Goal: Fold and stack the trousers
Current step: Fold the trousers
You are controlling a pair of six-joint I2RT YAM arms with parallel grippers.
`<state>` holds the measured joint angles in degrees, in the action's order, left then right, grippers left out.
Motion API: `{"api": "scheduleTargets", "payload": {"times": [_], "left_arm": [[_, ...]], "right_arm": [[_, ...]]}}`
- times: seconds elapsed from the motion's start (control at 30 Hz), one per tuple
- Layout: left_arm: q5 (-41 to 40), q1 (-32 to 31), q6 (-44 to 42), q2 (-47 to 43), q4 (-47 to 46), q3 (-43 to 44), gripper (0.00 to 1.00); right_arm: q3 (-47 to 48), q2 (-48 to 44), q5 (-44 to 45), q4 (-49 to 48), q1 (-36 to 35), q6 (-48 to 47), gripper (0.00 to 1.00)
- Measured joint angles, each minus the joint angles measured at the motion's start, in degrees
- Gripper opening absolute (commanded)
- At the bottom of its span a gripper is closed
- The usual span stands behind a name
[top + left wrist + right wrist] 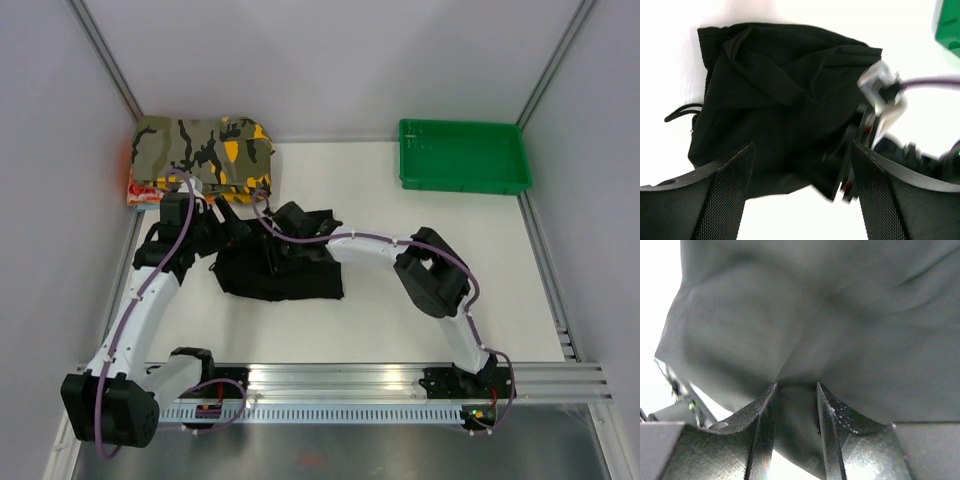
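The black trousers (285, 270) lie bunched in a rough folded heap on the white table, left of centre. In the left wrist view they (775, 95) fill the middle, with a drawstring loop at their left edge. My right gripper (292, 222) reaches over the heap's middle. In the right wrist view it (797, 387) is closing on a fold of the dark fabric (805, 315). My left gripper (232, 228) is at the heap's far left corner. In the left wrist view it (802, 150) is open and empty, its fingers (725, 195) spread well above the fabric.
A folded olive, black and orange camouflage garment (205, 150) lies at the far left corner, on top of something orange (135, 190). A green tray (463, 155) stands at the far right. Grey walls close in both sides. The right gripper's body (880, 105) shows blurred in the left wrist view.
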<state>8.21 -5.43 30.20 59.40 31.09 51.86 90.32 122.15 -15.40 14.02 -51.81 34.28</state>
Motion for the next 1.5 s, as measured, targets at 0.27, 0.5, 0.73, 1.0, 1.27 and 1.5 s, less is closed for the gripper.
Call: {"api": "scheduleTargets", "payload": {"times": [0.27,0.5,0.73,1.0,1.27,1.5], "left_arm": [[-0.79,0.00,0.81,8.39,-1.20,-1.09,0.81],[-0.07,0.11,4.35,15.02,-6.91,-4.15,0.76],[0.48,0.11,5.75,20.90,-9.33,-3.50,0.74],[0.96,0.11,17.42,22.32,-16.39,-4.39,0.53],[1.29,0.11,26.73,28.26,-20.28,-3.91,0.06],[2.82,0.11,31.95,30.75,-21.24,0.04,0.04]], "right_arm": [[-6.56,-0.20,0.79,-2.47,-4.70,1.53,0.32],[-10.27,-6.93,7.02,-1.97,-3.93,3.19,0.43],[-9.81,-17.99,12.33,-1.57,-2.21,3.04,0.44],[-13.35,-21.03,15.98,-2.47,-1.38,2.99,0.40],[-21.79,-19.91,15.67,-5.01,-1.49,3.69,0.34],[-23.04,-18.78,15.69,-7.41,-1.60,3.67,0.32]]}}
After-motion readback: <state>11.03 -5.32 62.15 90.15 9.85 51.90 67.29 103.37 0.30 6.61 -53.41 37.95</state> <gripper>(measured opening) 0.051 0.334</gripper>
